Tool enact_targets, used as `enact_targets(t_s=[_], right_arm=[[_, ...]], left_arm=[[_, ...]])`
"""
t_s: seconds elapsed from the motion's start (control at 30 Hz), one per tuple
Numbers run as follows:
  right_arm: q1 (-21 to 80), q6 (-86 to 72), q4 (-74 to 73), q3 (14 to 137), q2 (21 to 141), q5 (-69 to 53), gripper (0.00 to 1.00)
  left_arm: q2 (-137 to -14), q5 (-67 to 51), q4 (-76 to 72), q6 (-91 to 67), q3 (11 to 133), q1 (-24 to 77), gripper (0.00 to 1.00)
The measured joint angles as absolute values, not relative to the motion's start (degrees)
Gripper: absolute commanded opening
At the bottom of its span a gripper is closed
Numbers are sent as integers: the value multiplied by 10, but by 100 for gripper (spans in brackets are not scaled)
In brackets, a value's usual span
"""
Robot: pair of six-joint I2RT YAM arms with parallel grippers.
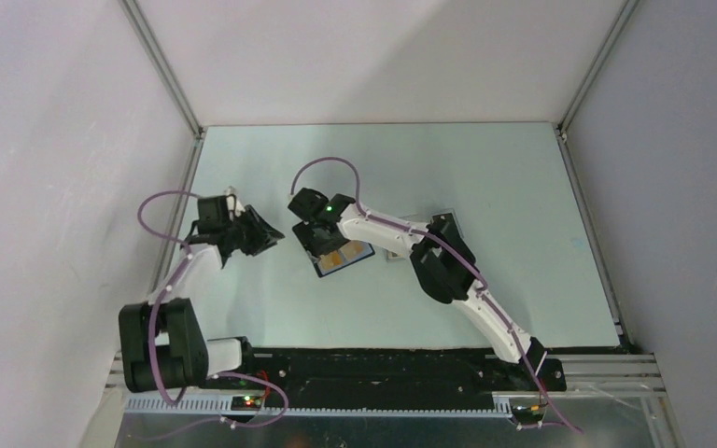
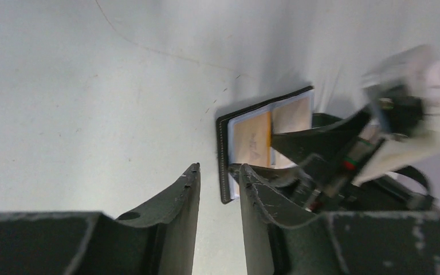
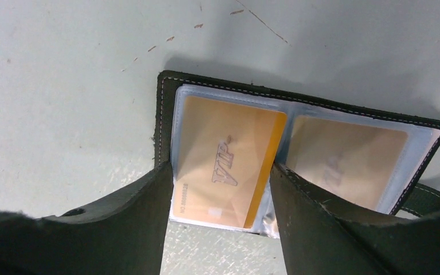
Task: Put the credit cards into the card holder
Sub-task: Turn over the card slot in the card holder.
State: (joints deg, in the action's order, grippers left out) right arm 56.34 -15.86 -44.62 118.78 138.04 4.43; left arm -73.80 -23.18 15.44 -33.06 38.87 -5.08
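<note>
The card holder (image 1: 347, 259) lies open on the table, black-rimmed (image 3: 166, 97) with clear sleeves. An orange-yellow credit card (image 3: 229, 166) marked VIP sits in its left sleeve, slightly tilted, and a second credit card (image 3: 344, 160) fills the right sleeve. My right gripper (image 3: 220, 169) is over the holder, open, its fingertips on either side of the left card and touching its edges. My left gripper (image 2: 217, 169) is just left of the holder (image 2: 223, 154), open a little with only bare table between its fingers. In the left wrist view the card (image 2: 251, 140) shows beyond them.
Another clear card sleeve (image 1: 394, 245) lies partly under my right forearm, right of the holder. Grey walls with metal frame posts close in the table (image 1: 485, 168) on the left, back and right. The two grippers are close together.
</note>
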Motion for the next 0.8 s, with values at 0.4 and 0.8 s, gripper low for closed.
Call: enact_targets(t_s=[0.4, 0.8], right_arm=[[567, -156, -458, 1205, 1392, 53, 26], [489, -222, -279, 1022, 1301, -154, 25]], left_arm=[[-665, -291, 157, -344, 388, -103, 37], [-705, -319, 165, -327, 357, -88, 34]])
